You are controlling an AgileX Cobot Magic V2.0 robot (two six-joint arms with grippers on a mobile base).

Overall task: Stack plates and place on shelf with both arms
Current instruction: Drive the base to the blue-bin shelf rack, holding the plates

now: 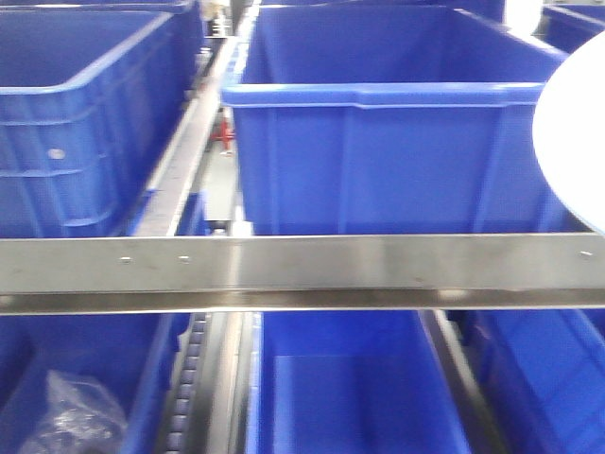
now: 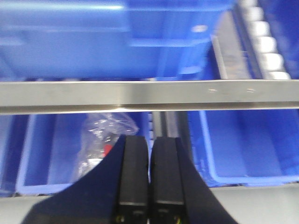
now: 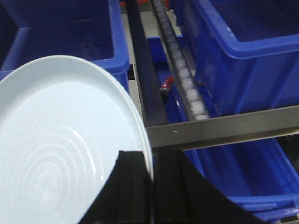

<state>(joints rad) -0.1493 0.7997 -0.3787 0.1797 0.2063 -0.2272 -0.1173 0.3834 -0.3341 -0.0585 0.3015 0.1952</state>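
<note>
Plate (image 3: 56,154) pinched at rim by R gripper (image 3: 152,196) jaws; L gripper (image 2: 149,186) jaws closed, empty. Keep it level as you approach shelf (image 1: 302,260), clear the rail.

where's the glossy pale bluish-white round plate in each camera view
Exterior front-facing: the pale bluish-white round plate is cut off at the right edge, above the rail.
Left wrist-mounted: not in it.
Right wrist-mounted: it fills the lower left, its rim pinched in the right gripper.
Shared landmark: the brushed steel horizontal rail with rivets crosses every view, blue plastic crates above and below it.
</note>
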